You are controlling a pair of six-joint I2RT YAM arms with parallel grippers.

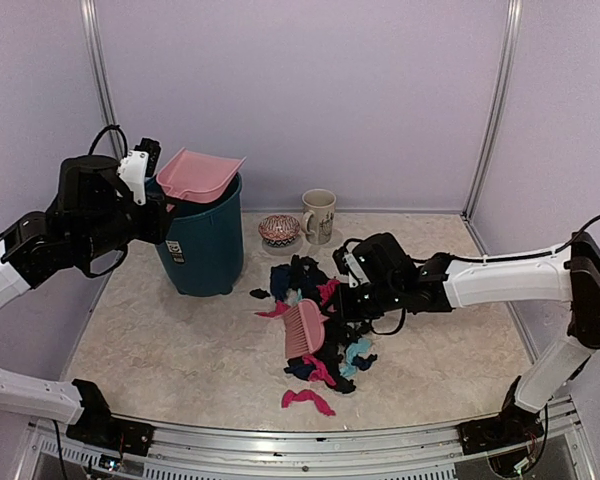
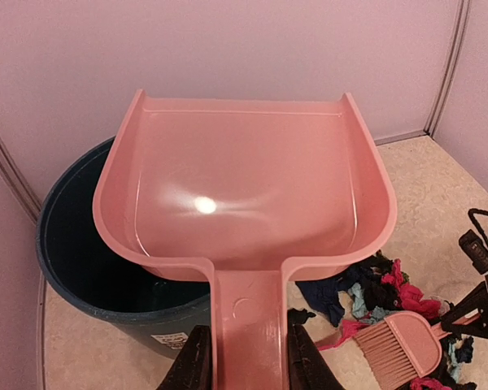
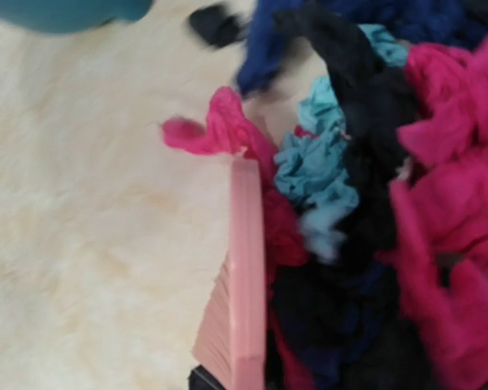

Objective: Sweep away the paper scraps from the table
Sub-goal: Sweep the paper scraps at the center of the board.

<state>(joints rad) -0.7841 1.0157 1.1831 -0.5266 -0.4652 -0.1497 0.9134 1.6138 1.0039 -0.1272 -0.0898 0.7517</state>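
A heap of paper scraps in black, navy, magenta and teal lies mid-table, with one magenta scrap apart near the front. My right gripper is shut on a pink brush, whose head presses against the left side of the scraps. My left gripper is shut on the handle of a pink dustpan, held tilted over the teal bin. No scraps show in the dustpan. From the left wrist the brush and scraps appear at lower right.
The teal bin stands at the back left of the table. A mug and a small patterned bowl sit by the back wall, just behind the heap. A metal rail runs along the front edge.
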